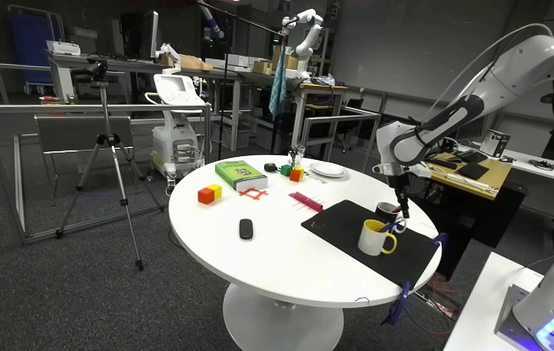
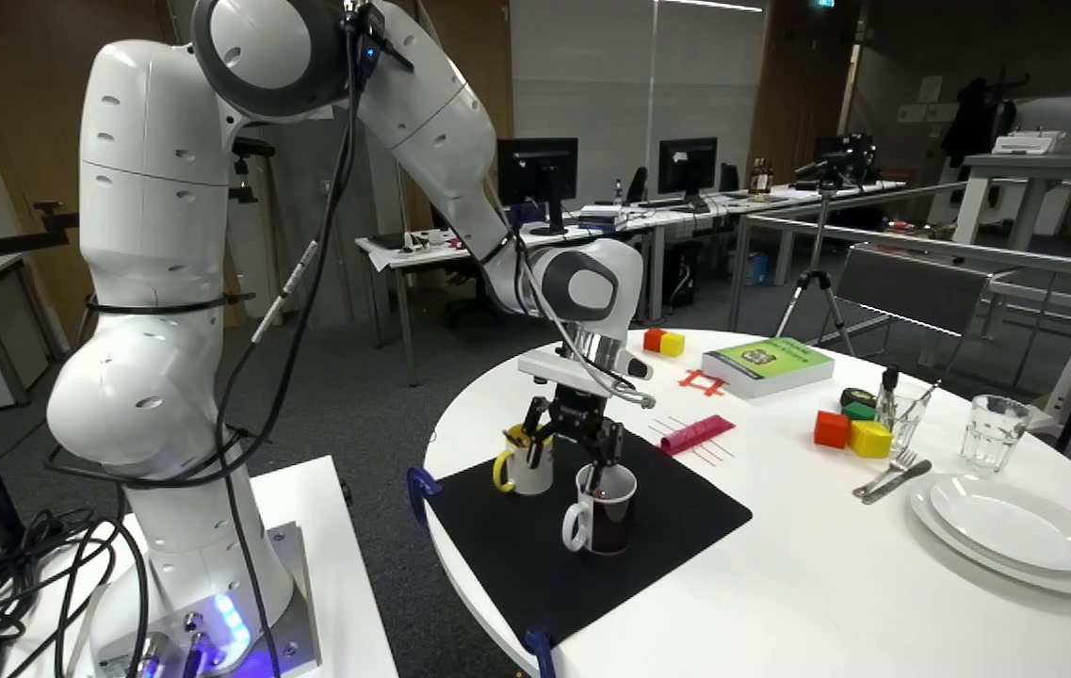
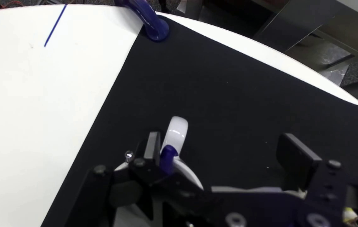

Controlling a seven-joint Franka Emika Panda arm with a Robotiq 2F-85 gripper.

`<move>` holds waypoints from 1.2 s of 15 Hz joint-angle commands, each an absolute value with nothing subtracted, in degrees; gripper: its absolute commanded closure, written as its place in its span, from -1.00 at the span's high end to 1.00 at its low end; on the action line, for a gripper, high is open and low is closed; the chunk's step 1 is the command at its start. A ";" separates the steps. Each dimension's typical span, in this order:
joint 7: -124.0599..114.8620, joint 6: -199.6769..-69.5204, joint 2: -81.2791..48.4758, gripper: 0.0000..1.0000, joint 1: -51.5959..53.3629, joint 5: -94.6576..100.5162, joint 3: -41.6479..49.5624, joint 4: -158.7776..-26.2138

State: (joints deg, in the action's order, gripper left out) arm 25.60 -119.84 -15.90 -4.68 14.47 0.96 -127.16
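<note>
My gripper (image 2: 573,441) is open above the black mat, pointing down, with nothing held between its fingers in the wrist view (image 3: 226,146). One finger is over or just inside the mouth of the dark mug with a white handle (image 2: 612,520); I cannot tell whether it touches. The handle shows in the wrist view (image 3: 175,129), with a blue rod end (image 3: 167,154) beside that finger. A red item (image 1: 395,209) shows at this mug's mouth. The other finger is near the white mug with yellow inside and handle (image 1: 372,240), also upright on the mat (image 2: 530,468). The gripper hides only small parts of both mugs in the outside views.
Blue clamps (image 3: 156,28) hold the black mat (image 2: 516,556) at the round white table's edge. A pink holder (image 2: 697,433) lies beyond the mat. A green book (image 1: 241,174), colored blocks (image 2: 851,433), glasses (image 2: 992,433), plates (image 2: 1015,523) and a black case (image 1: 246,229) stand farther off.
</note>
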 commanded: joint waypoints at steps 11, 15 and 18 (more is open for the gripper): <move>20.11 -119.52 -15.32 1.00 -5.00 5.22 0.90 -127.50; 15.49 -120.11 -15.44 1.00 -5.09 0.70 1.02 -127.21; 13.47 -120.20 -15.40 1.00 -5.04 -1.26 1.19 -127.24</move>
